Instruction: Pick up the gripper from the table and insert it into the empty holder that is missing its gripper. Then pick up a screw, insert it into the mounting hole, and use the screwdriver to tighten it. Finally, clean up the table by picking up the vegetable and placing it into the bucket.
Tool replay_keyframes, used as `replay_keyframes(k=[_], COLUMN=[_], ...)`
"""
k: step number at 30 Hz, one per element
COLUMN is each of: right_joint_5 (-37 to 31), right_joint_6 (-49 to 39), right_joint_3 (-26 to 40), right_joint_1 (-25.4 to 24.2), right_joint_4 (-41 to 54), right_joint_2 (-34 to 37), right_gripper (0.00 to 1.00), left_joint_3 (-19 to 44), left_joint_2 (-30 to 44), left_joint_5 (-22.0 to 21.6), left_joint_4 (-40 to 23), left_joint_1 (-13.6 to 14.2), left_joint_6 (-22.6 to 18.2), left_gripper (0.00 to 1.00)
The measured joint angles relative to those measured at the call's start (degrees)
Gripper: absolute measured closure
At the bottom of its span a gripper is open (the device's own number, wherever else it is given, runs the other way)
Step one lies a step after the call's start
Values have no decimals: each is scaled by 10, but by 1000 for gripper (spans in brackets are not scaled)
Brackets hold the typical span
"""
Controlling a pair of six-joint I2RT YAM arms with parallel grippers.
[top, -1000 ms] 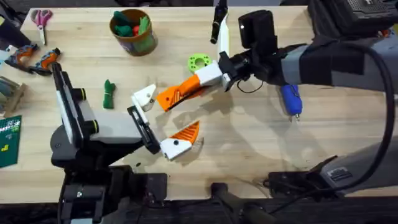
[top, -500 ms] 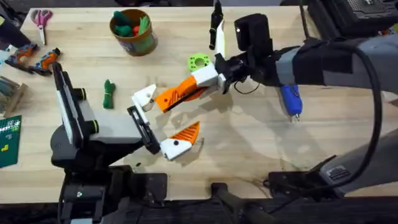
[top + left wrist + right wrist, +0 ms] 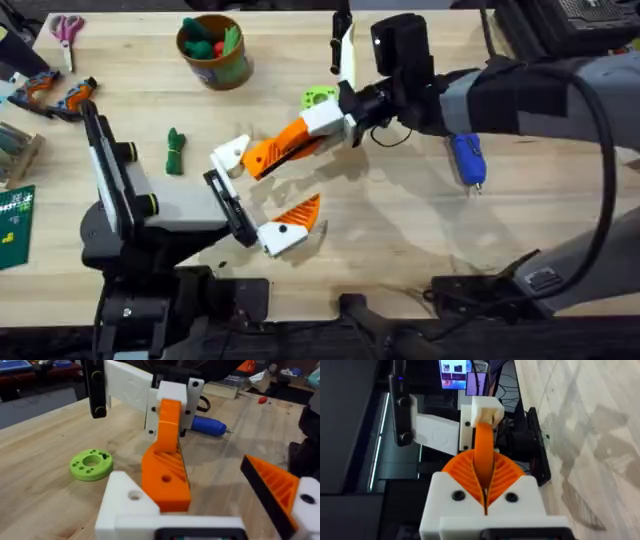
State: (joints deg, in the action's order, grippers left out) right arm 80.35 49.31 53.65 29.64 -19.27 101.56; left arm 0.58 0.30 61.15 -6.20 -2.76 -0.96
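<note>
Desk scene, seen from the arms' side outward.

Nearest: the left arm lies low over the desk (image 3: pixel 400 230), forearm pointing toward the middle. Its left pincer (image 3: pixel 265 188) stands with its two fingers well apart. One finger carries an orange tip (image 3: pixel 300 213). The other is the holder (image 3: pixel 232 155), one plain white block.

Next: one loose orange gripper (image 3: pixel 275 152) slants above the desk. Its broad end, with a round hole, meets the holder in the left wrist view; whether it is seated cannot be told.

The right arm reaches across from the right side, wrist roughly level and aimed left. Its right pincer (image 3: pixel 322 125) is clamped on the gripper's narrow end, the ribbed orange pads (image 3: pixel 507 472) pressed together around it.

Beyond: one lime-green ring (image 3: pixel 320 98) lies flat just behind the right pincer. One blue screwdriver (image 3: pixel 466 160) lies on the desk beside the right forearm, bit toward the near edge. One dark green vegetable (image 3: pixel 176 150) lies left of the holder, apart from it.

Farthest: one bucket (image 3: pixel 238 68) stands upright near the far edge, holding green and red toy pieces. One pair of pink-handled scissors (image 3: pixel 68 28) lies at the far left corner.
</note>
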Motion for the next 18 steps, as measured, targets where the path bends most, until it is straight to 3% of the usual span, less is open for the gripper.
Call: replay_keyframes(k=[18], right_joint_5=[14], right_joint_6=[27], right_joint_3=[18], right_joint_1=[4], right_joint_4=[-46], right_joint_2=[47], right_gripper=[992], left_joint_3=[0], left_joint_2=[0], left_joint_5=[-4], left_joint_4=[0], left_joint_1=[0], left_joint_6=[4], left_gripper=[14])
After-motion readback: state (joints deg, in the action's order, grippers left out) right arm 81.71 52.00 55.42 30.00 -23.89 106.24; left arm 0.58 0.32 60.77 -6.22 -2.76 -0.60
